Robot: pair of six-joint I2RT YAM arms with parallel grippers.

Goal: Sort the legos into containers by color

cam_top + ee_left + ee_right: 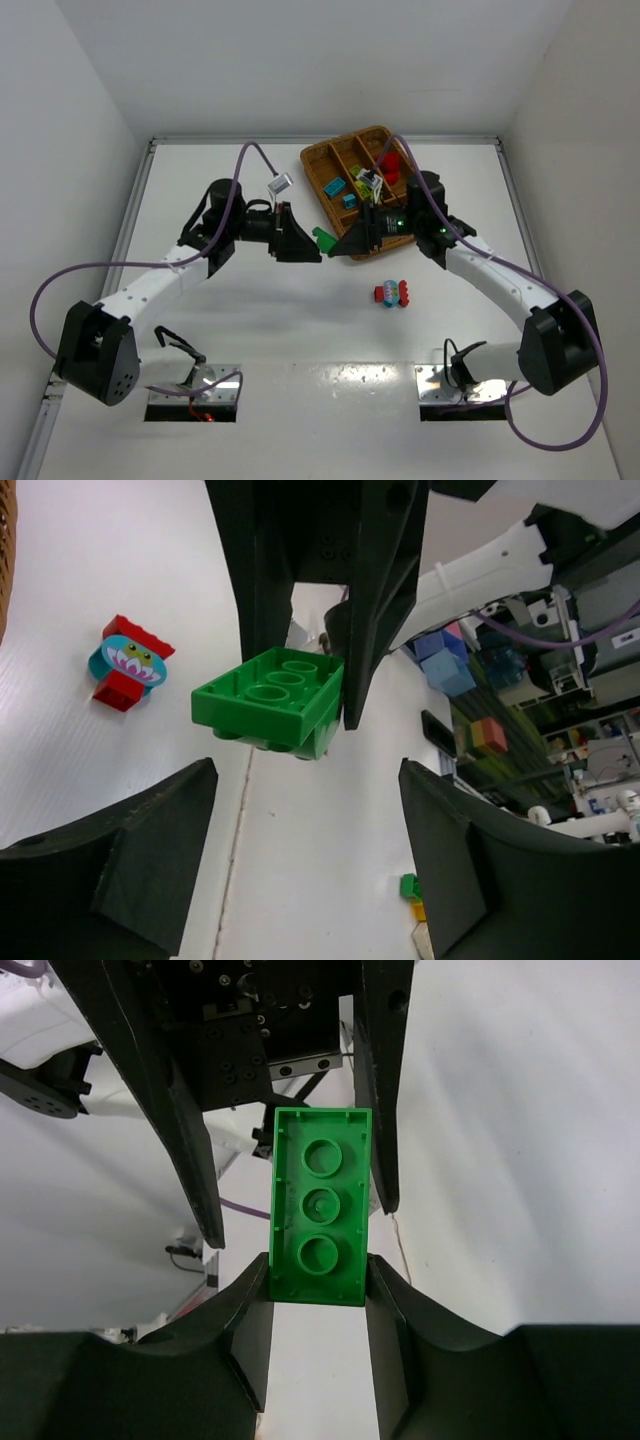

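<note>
A green lego brick point(323, 238) hangs above the table between my two grippers, just left of the wicker tray point(318, 160). My right gripper point(318, 1282) is shut on the brick's point(320, 1210) near end, underside towards the camera. My left gripper point(305, 850) is open, its fingers wide apart and short of the brick point(268, 696), not touching it. In the top view the left gripper point(303, 243) faces the right gripper point(342, 241). The tray holds red legos point(391, 166), cyan legos point(336, 187) and a yellow-green piece point(366, 182).
A clump of red and cyan legos point(393, 293) lies on the white table below the right arm; it also shows in the left wrist view point(128, 662). Purple cables loop beside both arms. The tray's near corner point(352, 255) sits under the right gripper.
</note>
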